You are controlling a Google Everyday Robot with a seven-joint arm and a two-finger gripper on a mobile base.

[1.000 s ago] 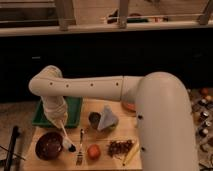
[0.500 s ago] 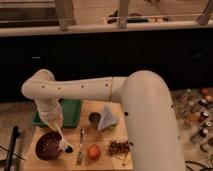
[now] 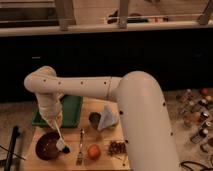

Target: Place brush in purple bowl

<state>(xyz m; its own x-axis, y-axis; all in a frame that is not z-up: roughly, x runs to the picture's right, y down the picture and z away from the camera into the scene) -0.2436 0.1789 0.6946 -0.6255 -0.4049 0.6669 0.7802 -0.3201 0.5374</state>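
The purple bowl [image 3: 46, 147] sits at the front left of the wooden table. My gripper [image 3: 53, 121] hangs above the bowl's back right edge, at the end of the white arm that bends in from the right. It is shut on the thin pale handle of the brush [image 3: 61, 139]. The brush slants down to the right. Its whitish head with the dark tip is at the bowl's right rim, just over the edge.
A green tray [image 3: 71, 110] lies behind the bowl. A metal fork [image 3: 80, 148], an orange fruit [image 3: 93, 151] and a brown snack [image 3: 117, 148] lie along the front. A small dark cup [image 3: 93, 119] and a grey-blue cloth [image 3: 108, 119] stand mid-table.
The gripper and brush have moved a little left and down. The arm's elbow has swung left too.
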